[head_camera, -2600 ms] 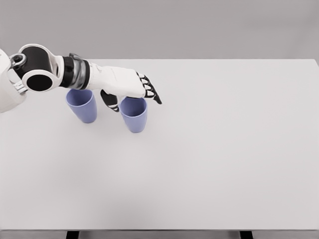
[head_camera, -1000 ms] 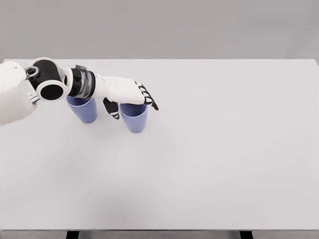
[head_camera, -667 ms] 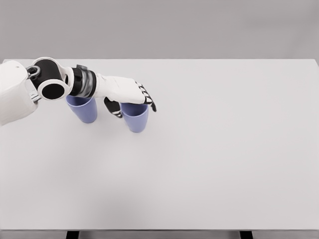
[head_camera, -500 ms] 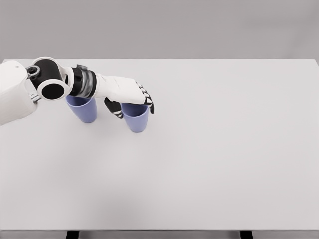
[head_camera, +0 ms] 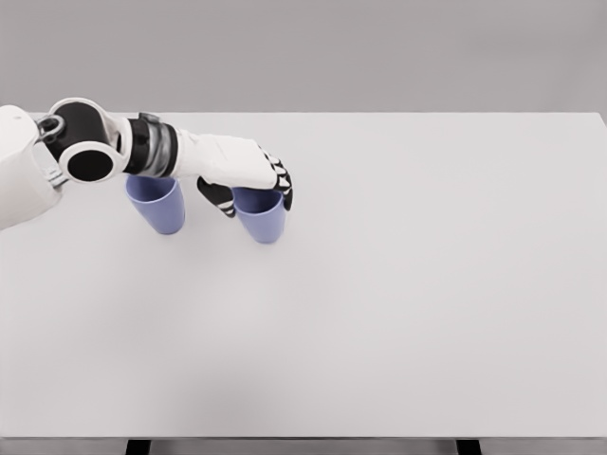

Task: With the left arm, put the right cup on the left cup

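Note:
Two lavender-blue cups stand close together at the back left of the white table (head_camera: pixel 408 294). The left cup (head_camera: pixel 159 207) is upright, its rim partly hidden under my left forearm. My left hand (head_camera: pixel 253 198) sits on top of the right cup (head_camera: pixel 267 223), black thumb on the cup's left side and fingers curled down over its right rim, shut on it. That cup's mouth is partly hidden by my hand. Its base looks slightly raised off the table. My right arm does not show.
Dark table legs show at the bottom edge. A plain grey wall lies behind the table's far edge.
My left hand's fingers have curled down around the right cup's rim. Hand and cup have risen a little in the last half second. The left cup has stayed put.

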Robot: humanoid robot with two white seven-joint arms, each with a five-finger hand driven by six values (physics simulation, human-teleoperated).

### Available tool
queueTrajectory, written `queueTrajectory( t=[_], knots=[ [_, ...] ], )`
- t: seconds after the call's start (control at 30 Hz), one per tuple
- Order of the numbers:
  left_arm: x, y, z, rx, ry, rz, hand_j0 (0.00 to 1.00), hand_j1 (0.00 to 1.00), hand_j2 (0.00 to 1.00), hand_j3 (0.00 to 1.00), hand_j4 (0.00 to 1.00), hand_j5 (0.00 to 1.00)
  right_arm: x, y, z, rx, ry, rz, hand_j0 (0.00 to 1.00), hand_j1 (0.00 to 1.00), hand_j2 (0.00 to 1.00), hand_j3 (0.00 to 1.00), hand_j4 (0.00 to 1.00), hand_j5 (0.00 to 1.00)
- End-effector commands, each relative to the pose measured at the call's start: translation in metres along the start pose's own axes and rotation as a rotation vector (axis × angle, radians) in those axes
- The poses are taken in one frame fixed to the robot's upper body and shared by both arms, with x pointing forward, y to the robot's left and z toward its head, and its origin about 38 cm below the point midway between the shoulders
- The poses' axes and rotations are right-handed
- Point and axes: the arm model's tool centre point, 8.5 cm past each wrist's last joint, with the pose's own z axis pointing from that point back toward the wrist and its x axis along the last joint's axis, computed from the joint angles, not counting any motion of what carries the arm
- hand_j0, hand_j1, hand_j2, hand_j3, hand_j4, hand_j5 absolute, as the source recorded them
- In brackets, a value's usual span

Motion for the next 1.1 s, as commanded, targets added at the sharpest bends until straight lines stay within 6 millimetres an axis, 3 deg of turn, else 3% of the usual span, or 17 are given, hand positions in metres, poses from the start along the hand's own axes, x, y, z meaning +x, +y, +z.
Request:
queueTrajectory(
  t=[0.0, 0.37, 0.6, 1.07],
  knots=[
    [0.001, -0.001, 0.007, 0.008, -0.004, 0.011, 0.65, 0.65, 0.65, 0.65, 0.65, 0.65, 0.000, 0.000, 0.000, 0.000, 0.000, 0.000, 1.00, 1.00, 1.00, 1.00, 1.00, 1.00],
    [-0.011, 0.016, 0.045, 0.045, 0.042, 0.002, 0.65, 0.65, 0.65, 0.65, 0.65, 0.65, 0.000, 0.000, 0.000, 0.000, 0.000, 0.000, 1.00, 1.00, 1.00, 1.00, 1.00, 1.00],
    [-0.019, 0.032, 0.080, 0.080, 0.083, 0.002, 0.65, 0.65, 0.65, 0.65, 0.65, 0.65, 0.000, 0.000, 0.000, 0.000, 0.000, 0.000, 1.00, 1.00, 1.00, 1.00, 1.00, 1.00],
    [-0.037, 0.041, 0.113, 0.099, 0.168, 0.004, 0.65, 0.65, 0.65, 0.65, 0.65, 0.65, 0.000, 0.000, 0.000, 0.000, 0.000, 0.000, 1.00, 1.00, 1.00, 1.00, 1.00, 1.00]
  ],
)
